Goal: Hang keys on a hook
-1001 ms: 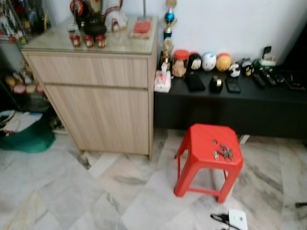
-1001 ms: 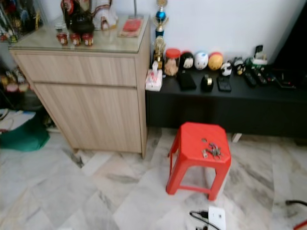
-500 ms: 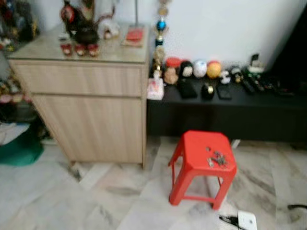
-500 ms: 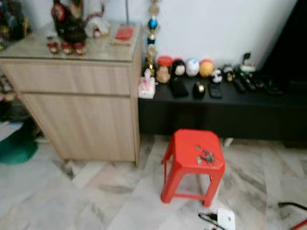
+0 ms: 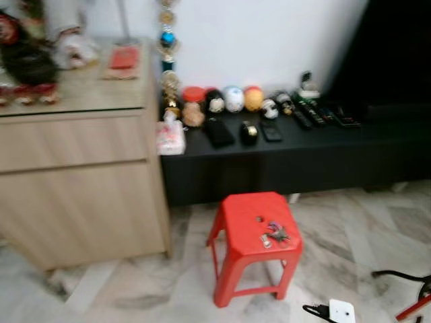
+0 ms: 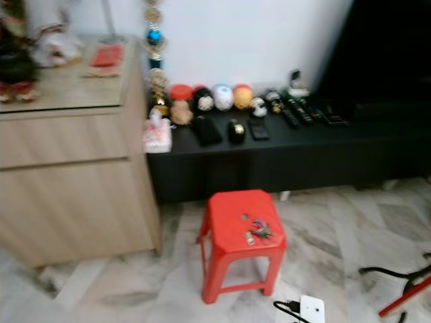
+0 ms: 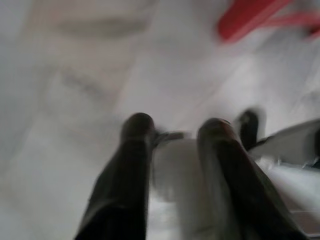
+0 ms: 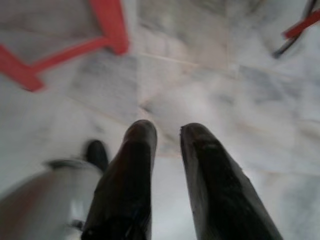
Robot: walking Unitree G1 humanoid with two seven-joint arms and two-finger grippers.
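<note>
The bunch of keys (image 5: 275,234) lies on the seat of the red plastic stool (image 5: 239,219), toward its right-hand side, with the marble floor (image 5: 350,235) all around. No hook is anywhere I can make out from here.

Both arms hang low. The left gripper (image 7: 175,131) points at the floor with its two black fingers a little apart and a pale grey object between them; the right gripper (image 8: 167,131) points down too, a narrow gap showing and nothing held.

The step in hand looks like the approach. To do it well, I'd say the robot should square up to the stool and stop close enough that the keys sit in easy reach. The keys are small and lie flat, so a steady descent straight over the bunch would suit best.
</note>
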